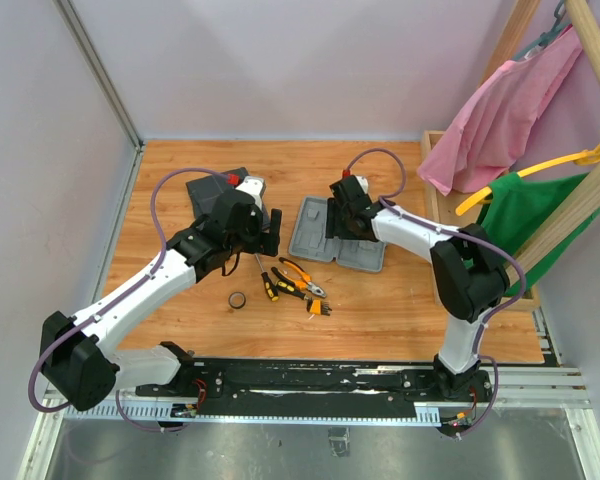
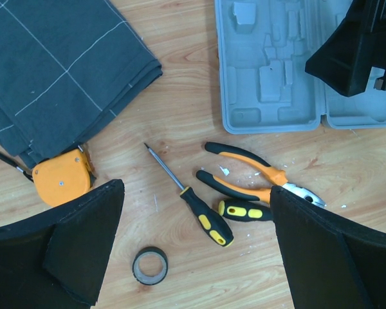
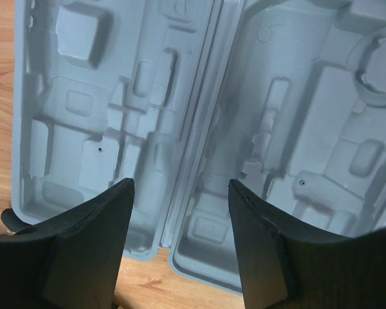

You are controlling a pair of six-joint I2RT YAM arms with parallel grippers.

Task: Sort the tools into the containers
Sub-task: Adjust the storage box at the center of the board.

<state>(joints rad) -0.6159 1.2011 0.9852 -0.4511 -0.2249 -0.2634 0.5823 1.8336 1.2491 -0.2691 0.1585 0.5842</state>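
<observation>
The light-grey case (image 1: pixel 313 238) lies open and empty at mid-table; it also shows in the left wrist view (image 2: pixel 270 77). My right gripper (image 1: pixel 340 218) hovers open over its moulded insides (image 3: pixel 199 116), holding nothing. The dark grey folded cloth lies at the back left. My left gripper (image 2: pixel 196 248) is open and empty above the tools. Below it lie a black-and-yellow screwdriver (image 2: pixel 202 215), a second screwdriver's handle (image 2: pixel 244 210), the orange-and-black pliers (image 2: pixel 248 174) and the black tape ring (image 2: pixel 149 265). The round orange piece (image 2: pixel 61 179) sits at the cloth's edge (image 2: pixel 58 64). A small orange bit holder (image 1: pixel 320 307) lies near the pliers (image 1: pixel 302 277).
A wooden rack (image 1: pixel 565 215) with pink and green garments on hangers stands along the right side. Walls close the left and back. The arms' base rail (image 1: pixel 310 380) runs along the near edge. The right arm's black body (image 2: pixel 354 51) hangs over the case.
</observation>
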